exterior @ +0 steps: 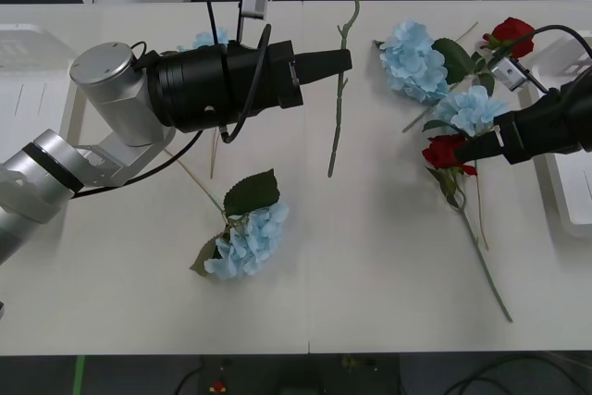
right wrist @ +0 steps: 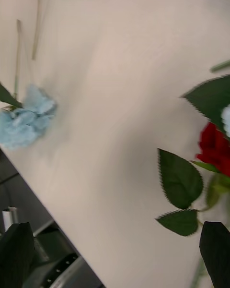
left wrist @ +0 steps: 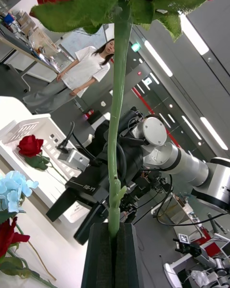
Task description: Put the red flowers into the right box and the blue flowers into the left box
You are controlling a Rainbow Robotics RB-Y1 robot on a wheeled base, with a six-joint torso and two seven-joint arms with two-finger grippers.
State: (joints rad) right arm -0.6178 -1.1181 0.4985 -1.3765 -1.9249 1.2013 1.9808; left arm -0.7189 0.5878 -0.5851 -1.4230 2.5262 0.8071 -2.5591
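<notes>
A red rose (exterior: 344,71) is held by its stem in the closed left gripper (exterior: 344,62) above mid-bench, long axis running near to far; the right box (exterior: 566,173) lies far to its right, beside the open right gripper (exterior: 462,153).

"RB-Y1" on the right pincer (left wrist: 72,211) housing

Held rose (exterior: 344,34) bloom cut off top edge.
</notes>
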